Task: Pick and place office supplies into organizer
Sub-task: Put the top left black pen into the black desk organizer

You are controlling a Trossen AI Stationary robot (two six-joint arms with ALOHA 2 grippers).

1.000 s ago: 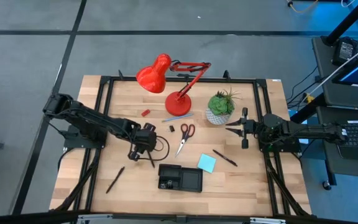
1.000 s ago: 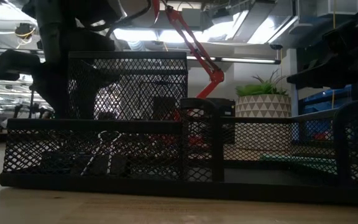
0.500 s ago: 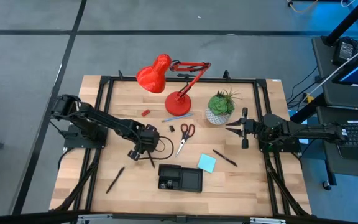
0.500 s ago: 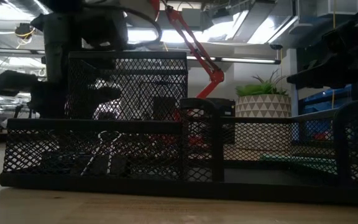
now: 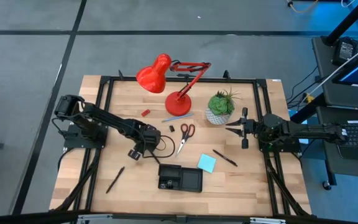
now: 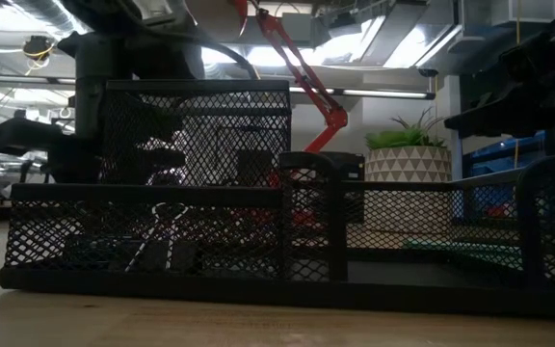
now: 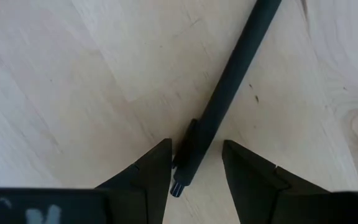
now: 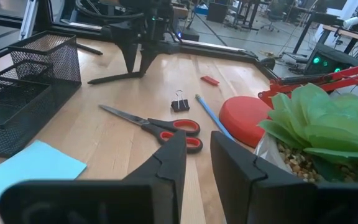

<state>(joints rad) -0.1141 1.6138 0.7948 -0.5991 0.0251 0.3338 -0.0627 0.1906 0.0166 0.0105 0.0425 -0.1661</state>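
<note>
A thin dark pen (image 7: 229,81) lies flat on the wooden table. My left gripper (image 7: 196,144) points straight down over the pen's clip end, open, one finger on each side of it. From above, this gripper (image 5: 139,153) is left of the black organizer (image 5: 180,178). Red-handled scissors (image 5: 185,135), a light blue sticky-note pad (image 5: 207,163), a small black clip (image 5: 171,128), a tiny red piece (image 5: 145,112) and two more dark pens (image 5: 115,179) (image 5: 224,157) lie on the table. My right gripper (image 5: 243,129) waits at the right, level, with a narrow gap.
A red desk lamp (image 5: 166,74) and a potted plant (image 5: 219,107) stand at the far side, with a blue pencil (image 5: 178,116) by the lamp's base. A black frame (image 5: 104,99) runs around the table. A black clip (image 6: 162,241) lies in the organizer's left compartment.
My left gripper has sunk toward the table over the dark pen and tipped to point straight down. Its arm has come down behind the organizer in the low view. The pen's far end has swung right, up to the organizer's corner; the other items lie as before.
</note>
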